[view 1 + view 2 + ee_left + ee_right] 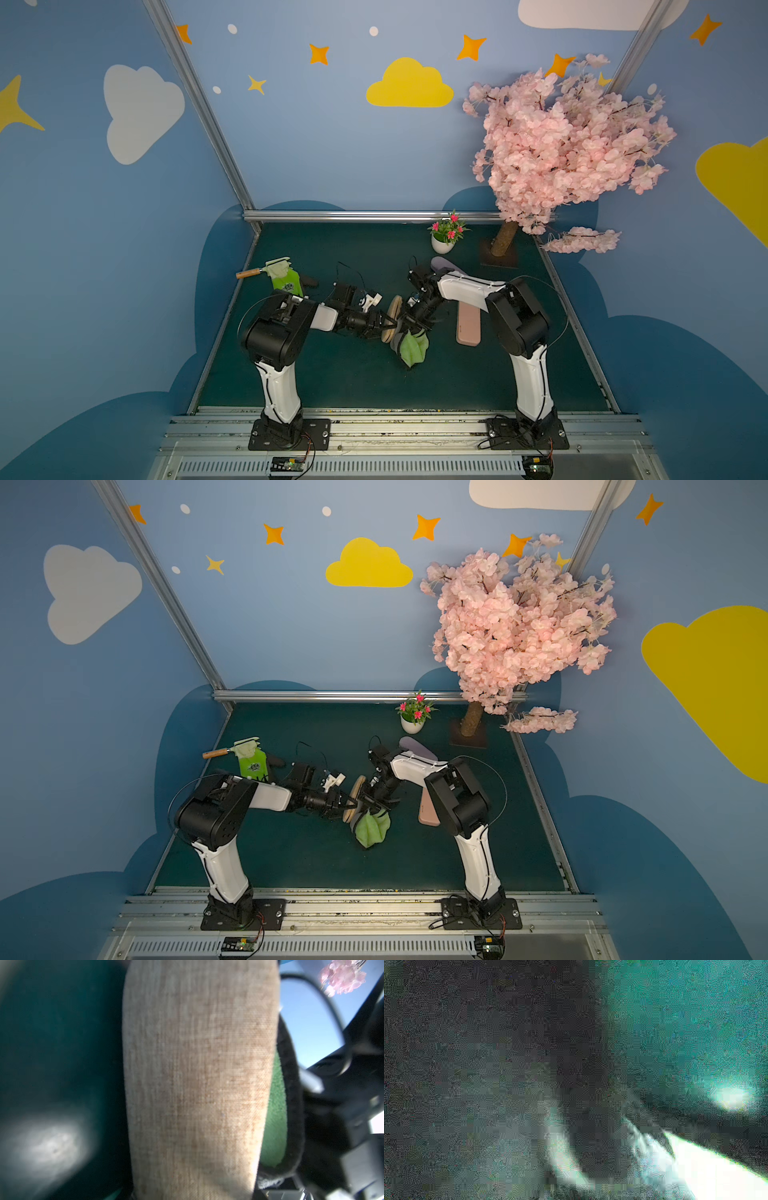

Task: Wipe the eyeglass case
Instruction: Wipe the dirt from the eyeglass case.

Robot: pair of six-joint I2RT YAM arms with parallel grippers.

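Left pincer (387,326) clamps eyeglass case (394,307) at frame centre, likely steadying it. Right pincer (412,325) pinches green cloth (414,351) against it for wiping.

Blue walls (332,145) with clouds (409,85) and stars (319,54) enclose a dark green floor (353,374). A pink blossom tree (569,141) stands upper right.

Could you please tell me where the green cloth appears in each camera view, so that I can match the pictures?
In a top view: the green cloth sits mid-picture between the arms, just below the tan eyeglass case.
In a top view: the cloth sits slightly left of centre, below the case.
Left wrist: a narrow green strip right beside the case.
Right wrist: too noisy to tell.
Shared landmark: the tan eyeglass case.
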